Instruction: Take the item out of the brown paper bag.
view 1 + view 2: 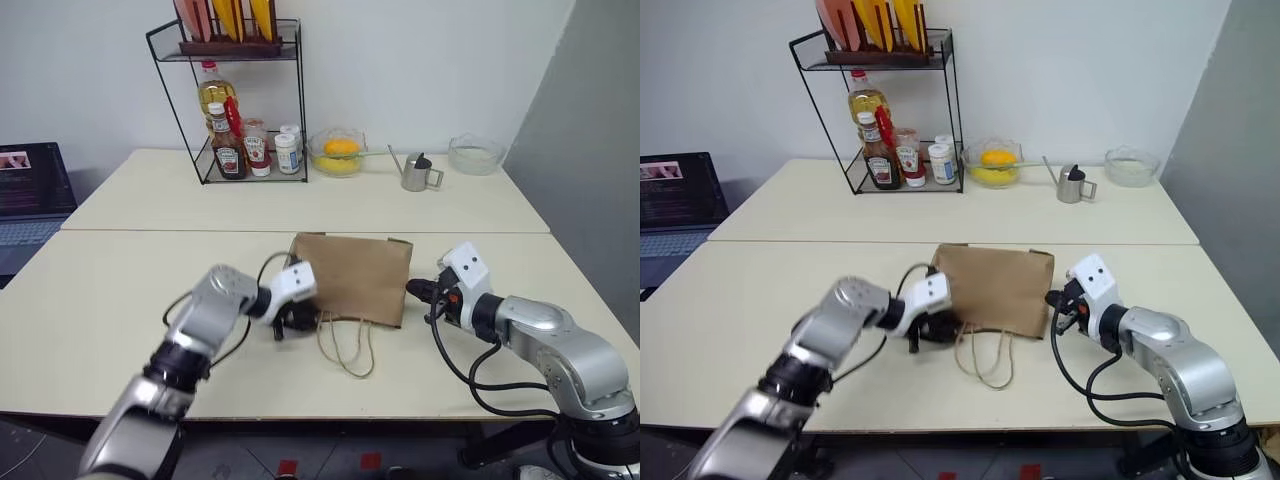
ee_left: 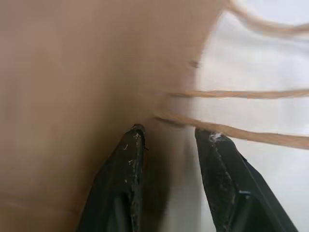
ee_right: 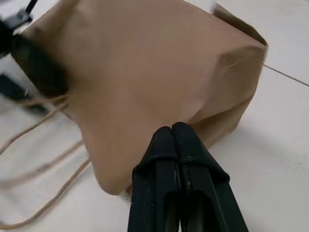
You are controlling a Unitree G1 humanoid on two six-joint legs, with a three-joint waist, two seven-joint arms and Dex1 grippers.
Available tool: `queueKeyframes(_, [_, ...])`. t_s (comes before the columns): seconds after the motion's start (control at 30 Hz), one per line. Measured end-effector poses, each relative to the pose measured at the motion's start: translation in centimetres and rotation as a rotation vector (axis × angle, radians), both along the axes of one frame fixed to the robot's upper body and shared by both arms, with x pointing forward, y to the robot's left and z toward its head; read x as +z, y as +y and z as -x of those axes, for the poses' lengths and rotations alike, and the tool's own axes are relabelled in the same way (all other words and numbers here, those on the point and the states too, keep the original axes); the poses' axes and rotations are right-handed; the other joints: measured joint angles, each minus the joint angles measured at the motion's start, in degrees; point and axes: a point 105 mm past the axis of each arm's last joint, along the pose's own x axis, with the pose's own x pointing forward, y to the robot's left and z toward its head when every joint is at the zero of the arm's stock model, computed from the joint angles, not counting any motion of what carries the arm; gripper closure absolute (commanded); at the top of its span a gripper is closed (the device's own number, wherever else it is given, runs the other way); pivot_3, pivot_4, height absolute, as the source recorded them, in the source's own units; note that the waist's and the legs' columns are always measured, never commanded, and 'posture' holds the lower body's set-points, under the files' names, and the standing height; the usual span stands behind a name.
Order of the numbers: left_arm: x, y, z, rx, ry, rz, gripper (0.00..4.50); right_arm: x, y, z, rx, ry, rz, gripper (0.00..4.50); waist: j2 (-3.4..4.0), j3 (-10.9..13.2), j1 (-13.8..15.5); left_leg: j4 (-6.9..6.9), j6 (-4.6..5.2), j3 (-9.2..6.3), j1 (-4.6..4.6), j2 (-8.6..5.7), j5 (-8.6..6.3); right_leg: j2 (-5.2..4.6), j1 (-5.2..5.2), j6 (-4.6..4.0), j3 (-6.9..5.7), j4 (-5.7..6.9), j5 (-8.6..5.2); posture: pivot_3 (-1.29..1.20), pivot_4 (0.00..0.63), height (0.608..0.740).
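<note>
The brown paper bag [image 1: 355,275] lies flat in the middle of the near table, its two cord handles [image 1: 345,350] trailing toward me. My left gripper [image 1: 290,322] is at the bag's near left corner by the mouth. In the left wrist view its fingers [image 2: 128,159] stand apart, with the paper's edge and a handle cord just ahead of them. My right gripper [image 3: 171,128] is shut, its tips pressed together on the bag's creased right edge [image 1: 408,290]. The item is hidden.
On the far table stand a black wire rack [image 1: 230,100] with sauce bottles, a glass bowl of yellow fruit [image 1: 338,152], a small metal pitcher [image 1: 418,172] and another glass bowl [image 1: 476,153]. A laptop [image 1: 30,190] sits at the far left.
</note>
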Motion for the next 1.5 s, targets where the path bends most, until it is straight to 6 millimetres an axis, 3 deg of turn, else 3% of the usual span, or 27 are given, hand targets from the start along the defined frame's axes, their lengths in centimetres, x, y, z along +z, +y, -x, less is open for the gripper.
queueKeyframes(0.2, [0.1, 0.2, 1.3, 0.082, -0.078, -0.023, 2.76, -0.2, -0.6, -0.2, -0.016, -0.007, 0.010, 4.50, 0.02, 0.00, 0.14, -0.03, 0.02, 0.06, 0.05, 0.02, 0.01, 0.03, 0.00, 0.01, 0.03, 0.00, 0.01, 0.00, 0.150, 0.740])
queueKeyframes(0.33, [2.6, 0.6, 1.8, 0.003, -0.207, -0.055, 2.76, -0.9, -1.3, -0.1, -0.032, 0.008, 0.025, 4.50, 0.02, 0.00, 0.38, -0.06, 0.02, 0.11, 0.05, 0.03, 0.01, 0.03, -0.02, 0.01, 0.07, -0.01, 0.01, 0.00, 0.150, 0.740])
queueKeyframes(0.5, [6.0, 0.5, 5.3, -0.286, -0.249, -0.034, 1.65, -1.8, -1.6, 0.8, 0.014, 0.040, 0.041, 4.50, 0.03, 0.01, 0.39, -0.09, 0.02, 0.16, 0.04, 0.02, 0.01, 0.01, -0.03, 0.00, 0.07, -0.06, 0.00, 0.00, 0.150, 0.740])
queueKeyframes(0.6, [5.9, 0.8, 7.4, -0.436, -0.196, -0.053, 0.69, -2.4, -1.4, 1.6, 0.065, 0.049, 0.071, 4.50, 0.04, 0.01, 0.37, -0.09, 0.02, 0.18, 0.06, 0.04, 0.01, 0.02, -0.02, 0.00, 0.08, -0.06, 0.00, 0.00, 0.150, 0.740])
queueKeyframes(0.67, [6.1, 0.4, 7.7, -0.503, -0.227, -0.037, 0.09, -2.6, -1.3, 1.7, 0.074, 0.051, 0.074, 4.50, 0.03, 0.01, 0.40, -0.05, 0.03, 0.17, 0.05, 0.04, 0.01, 0.04, -0.02, 0.01, 0.07, -0.05, 0.00, 0.00, 0.150, 0.740])
queueKeyframes(0.8, [7.0, -0.1, 7.4, -0.606, -0.295, -0.011, 0.01, -2.5, -0.7, 2.3, 0.107, 0.041, 0.075, 4.50, 0.03, 0.01, 0.42, -0.05, 0.03, 0.20, 0.06, 0.03, 0.01, 0.05, 0.00, 0.01, 0.09, -0.07, 0.00, 0.00, 0.150, 0.740])
queueKeyframes(0.93, [5.8, -0.9, 5.6, -0.650, -0.372, -0.027, 0.01, -2.8, -0.1, 2.9, 0.151, 0.046, 0.082, 4.50, 0.03, 0.01, 0.50, -0.03, 0.03, 0.18, 0.04, 0.02, 0.01, 0.05, 0.02, 0.01, 0.08, -0.07, 0.00, 0.00, 0.150, 0.740])
queueKeyframes(1.1, [2.3, -1.4, 4.5, -0.727, -0.401, -0.092, 0.01, -3.5, 0.8, 3.6, 0.203, 0.050, 0.090, 4.50, 0.03, 0.01, 0.44, -0.05, 0.04, 0.17, 0.04, 0.03, 0.01, 0.07, -0.02, 0.01, 0.07, -0.07, 0.01, 0.00, 0.150, 0.740])
queueKeyframes(1.23, [2.1, -1.9, 4.0, -0.759, -0.444, -0.076, 0.92, -3.8, 0.9, 3.9, 0.207, 0.043, 0.097, 4.50, 0.02, 0.01, 0.45, -0.03, 0.04, 0.16, 0.03, 0.03, 0.01, 0.06, -0.02, 0.01, 0.08, -0.06, 0.01, 0.00, 0.150, 0.740])
queueKeyframes(1.5, [2.5, -2.4, 3.7, -0.766, -0.462, -0.048, 3.47, -4.8, 0.8, 4.4, 0.202, 0.068, 0.106, 4.50, 0.02, 0.01, 0.40, -0.03, 0.04, 0.16, 0.05, 0.03, 0.01, 0.07, -0.01, 0.01, 0.08, -0.04, 0.01, 0.00, 0.150, 0.740])
